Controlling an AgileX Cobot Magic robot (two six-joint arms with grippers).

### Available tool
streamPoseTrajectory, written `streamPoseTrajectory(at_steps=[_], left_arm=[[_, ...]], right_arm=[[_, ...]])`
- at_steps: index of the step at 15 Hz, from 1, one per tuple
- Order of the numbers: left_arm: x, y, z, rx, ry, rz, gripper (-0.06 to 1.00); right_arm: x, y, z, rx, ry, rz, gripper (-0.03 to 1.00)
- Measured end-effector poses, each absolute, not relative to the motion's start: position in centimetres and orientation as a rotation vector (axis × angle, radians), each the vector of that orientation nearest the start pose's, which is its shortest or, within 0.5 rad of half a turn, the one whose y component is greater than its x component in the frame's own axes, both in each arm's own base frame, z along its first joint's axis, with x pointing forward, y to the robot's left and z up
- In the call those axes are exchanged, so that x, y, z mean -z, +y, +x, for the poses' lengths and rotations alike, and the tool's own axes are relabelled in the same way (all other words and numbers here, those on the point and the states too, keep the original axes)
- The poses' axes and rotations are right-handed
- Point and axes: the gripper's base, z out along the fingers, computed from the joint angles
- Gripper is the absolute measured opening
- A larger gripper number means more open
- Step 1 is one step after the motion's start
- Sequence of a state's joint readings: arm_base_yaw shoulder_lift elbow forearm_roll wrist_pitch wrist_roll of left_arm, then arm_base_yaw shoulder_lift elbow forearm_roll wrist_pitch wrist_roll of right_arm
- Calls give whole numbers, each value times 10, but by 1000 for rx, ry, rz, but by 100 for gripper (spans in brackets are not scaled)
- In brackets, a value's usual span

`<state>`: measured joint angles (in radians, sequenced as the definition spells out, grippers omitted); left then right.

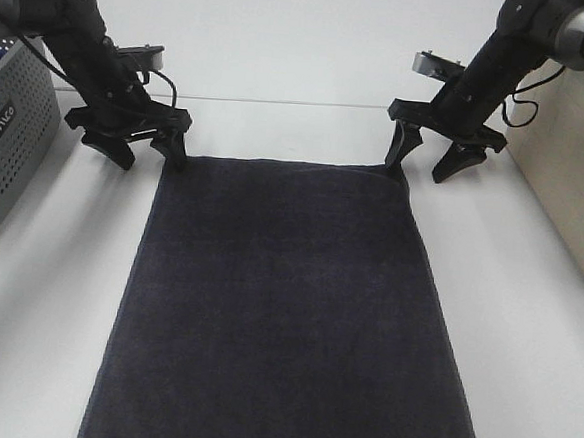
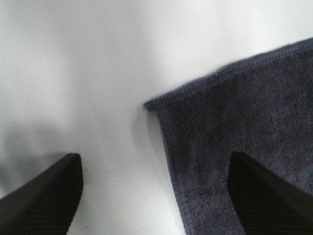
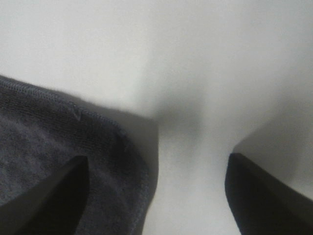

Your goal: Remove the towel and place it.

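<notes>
The towel [image 1: 286, 309] lies flat on the counter [image 1: 534, 336], its long axis running away from both arms. The left gripper [image 1: 154, 152] and right gripper [image 1: 419, 171], jaws wide, each straddle a corner at the end nearest the arms.

The exterior high camera sits above the near end of the bench [image 1: 524, 346] and looks down and away along the towel [image 1: 286, 309] toward its far edge, wide enough to take in the left tool [image 1: 154, 159] and the right tool [image 1: 419, 172] at the two far corners. The left wrist camera rides just behind its tool, looking steeply down between the dark fingers [image 2: 44, 196] from very close onto one towel corner and bare bench. The right wrist camera does likewise at the other far corner. Each wrist view shares its corner with the high view; the two wrist views show different corners
</notes>
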<state>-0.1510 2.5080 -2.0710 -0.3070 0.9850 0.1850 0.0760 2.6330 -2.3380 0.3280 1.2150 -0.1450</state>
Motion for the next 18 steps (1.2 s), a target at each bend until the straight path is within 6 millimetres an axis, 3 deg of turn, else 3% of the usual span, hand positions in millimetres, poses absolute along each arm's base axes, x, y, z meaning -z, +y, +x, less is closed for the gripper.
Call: streamPoseTrajectory(at_steps=[9,11,16,18], left_arm=[[-110,-104,506,468,2869,226,76],[-110,-109,505,505,2867,217,76],[-103,-141,504,592,2821,218,75],[-101,-144,503,589,2820,226,62]], right_arm=[[-106,71,527,-515,2941,-172,76],[-104,79,526,-523,2943,-194,76],[-99,125,518,-543,2946,-317,72],[-97,126,518,-497,2955,-328,61]])
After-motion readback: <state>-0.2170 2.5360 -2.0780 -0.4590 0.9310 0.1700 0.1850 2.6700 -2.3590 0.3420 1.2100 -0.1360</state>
